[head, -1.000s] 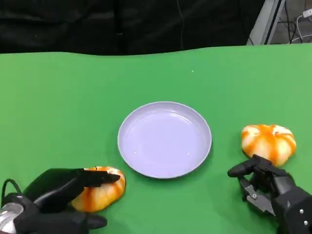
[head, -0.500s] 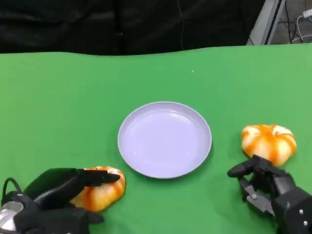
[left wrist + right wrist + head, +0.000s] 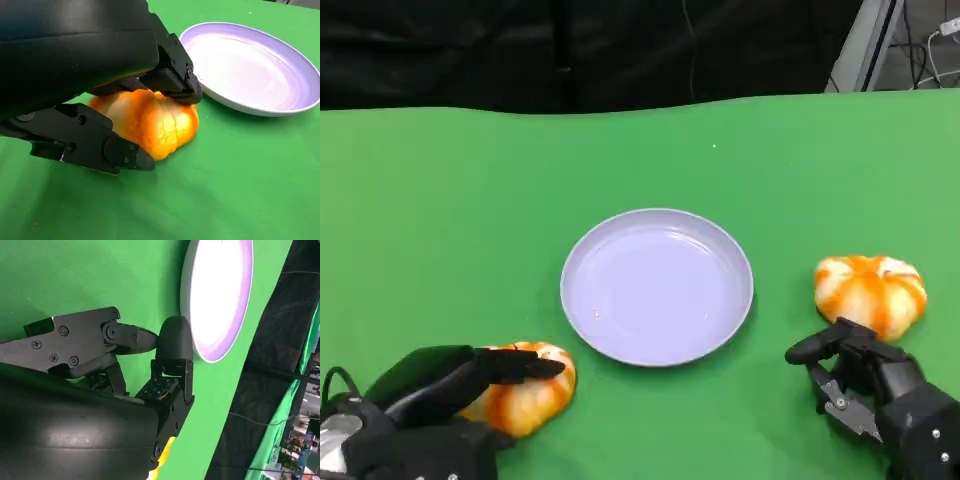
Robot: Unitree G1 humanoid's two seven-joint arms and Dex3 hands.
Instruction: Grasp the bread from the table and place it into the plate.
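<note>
An orange-and-white bread roll (image 3: 532,388) lies on the green table at the lower left, just short of the plate. My left hand (image 3: 430,405) is open around it where it lies: in the left wrist view the fingers (image 3: 175,82) are on top of the roll (image 3: 155,120) and the thumb (image 3: 110,150) lies against its lower side. The pale lilac plate (image 3: 657,285) sits mid-table with nothing in it. A second roll (image 3: 871,289) lies to the plate's right. My right hand (image 3: 875,390) hovers just in front of that roll, fingers nearly closed, holding nothing.
The green table's far edge (image 3: 640,105) meets a black backdrop. A metal frame and cables (image 3: 910,40) stand at the far right. The plate (image 3: 250,65) is close beside the left roll, and the plate (image 3: 220,295) also lies past my right hand (image 3: 110,390).
My left hand has come down a little around the roll, still open. Both rolls, the plate and the right hand have stayed put.
</note>
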